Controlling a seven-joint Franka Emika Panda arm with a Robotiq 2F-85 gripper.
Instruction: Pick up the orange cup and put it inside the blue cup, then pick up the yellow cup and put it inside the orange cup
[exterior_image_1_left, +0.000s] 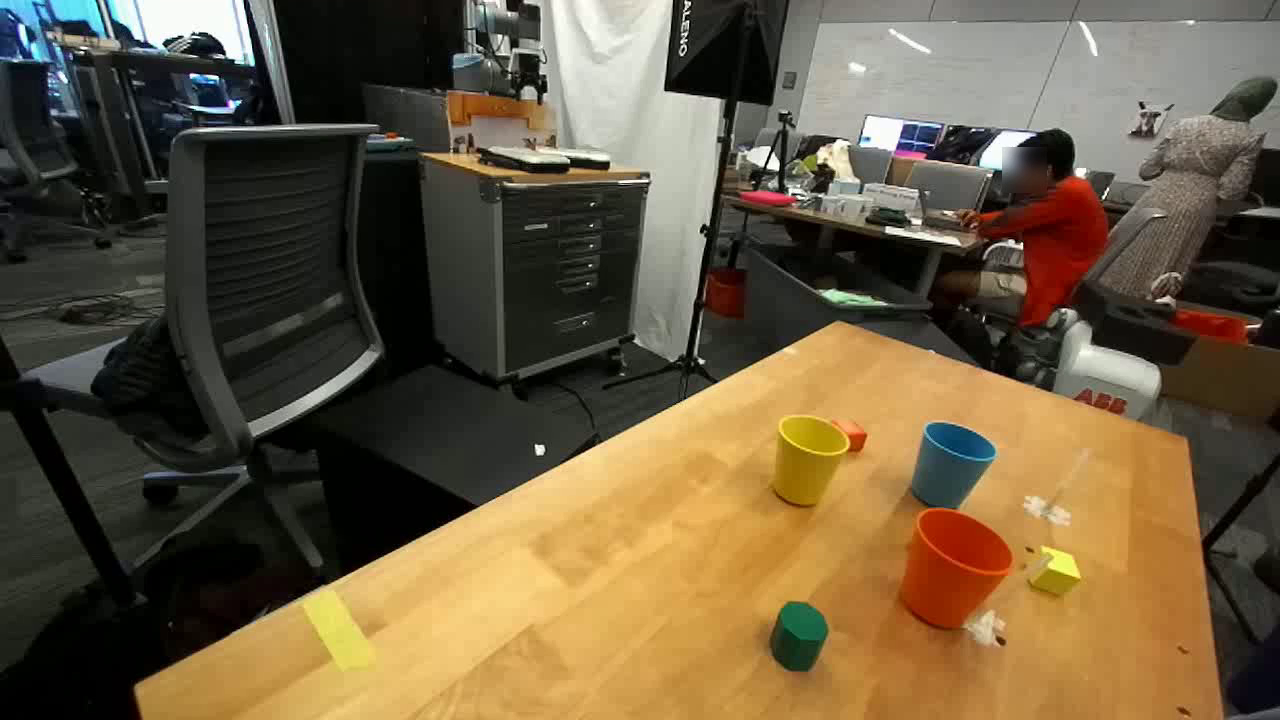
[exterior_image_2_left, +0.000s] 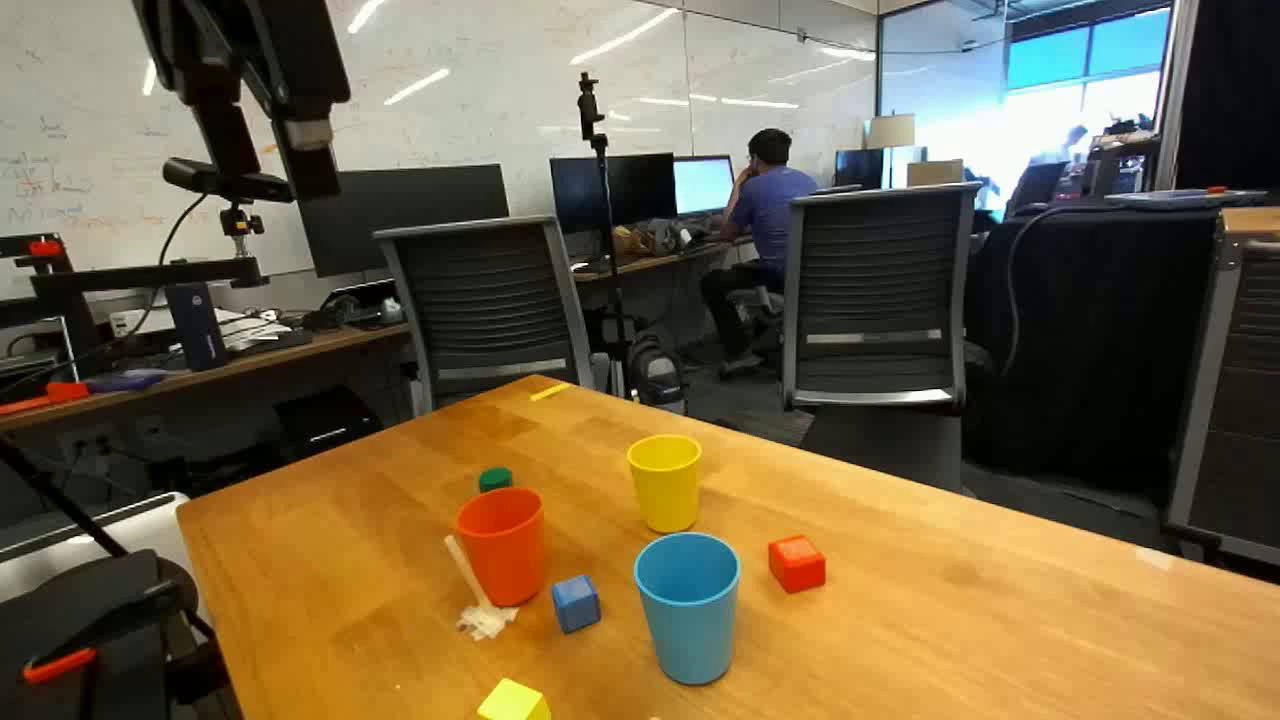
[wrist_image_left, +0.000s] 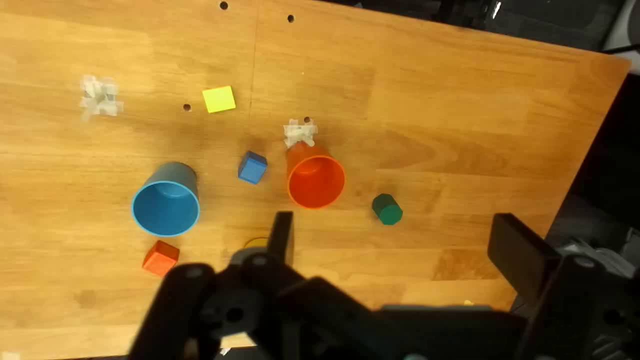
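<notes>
Three upright cups, standing apart: one orange cup (exterior_image_1_left: 955, 570), one blue cup (exterior_image_2_left: 690, 615) and one yellow cup (exterior_image_1_left: 808, 463), all on one counter (exterior_image_1_left: 600, 570).

Four blocks share the counter: one red block (exterior_image_2_left: 797, 564) near both the blue cup and the yellow cup, one blue block (wrist_image_left: 252, 168) between the blue cup and the orange cup, one green block (exterior_image_1_left: 799, 637) near the orange cup, and one yellow block (wrist_image_left: 219, 99) lying, in the wrist view, between two whitish tape patches (wrist_image_left: 101, 97). One of those patches sits just beside the orange cup's base. One yellow tape strip (exterior_image_1_left: 338, 630) lies at the counter's edge in both exterior views. The jaws hang above, spread wide, covering most of the yellow cup in the wrist view.
</notes>
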